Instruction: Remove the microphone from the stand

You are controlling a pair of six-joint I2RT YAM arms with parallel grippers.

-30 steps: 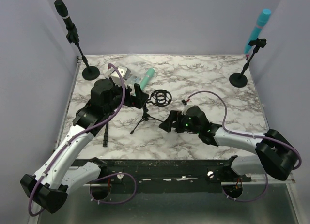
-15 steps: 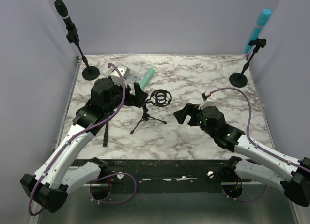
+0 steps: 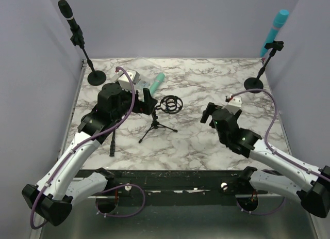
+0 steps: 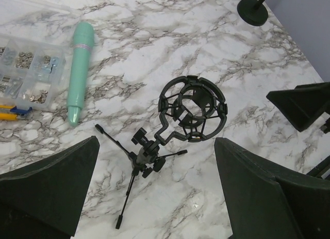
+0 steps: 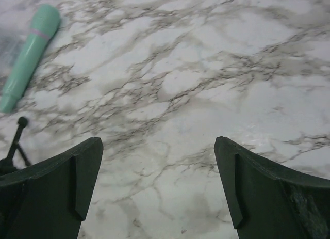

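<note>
The mint-green microphone (image 4: 80, 68) lies flat near the tabletop's (image 3: 206, 84) far edge, left of centre, and the tripod stand's (image 4: 144, 156) shock mount (image 4: 192, 109) sits empty, but removal is not done: the blue microphone is still on the back-right stand. Left gripper (image 3: 146, 101) and right gripper (image 5: 157, 146) are both released, empty. The left is best lifted straight up, the tripod left untouched.

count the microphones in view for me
3: a black microphone on the back-left stand, a blue microphone on the back-right stand, a mint microphone lying flat on the table. Another could be hidden from these views.
</note>
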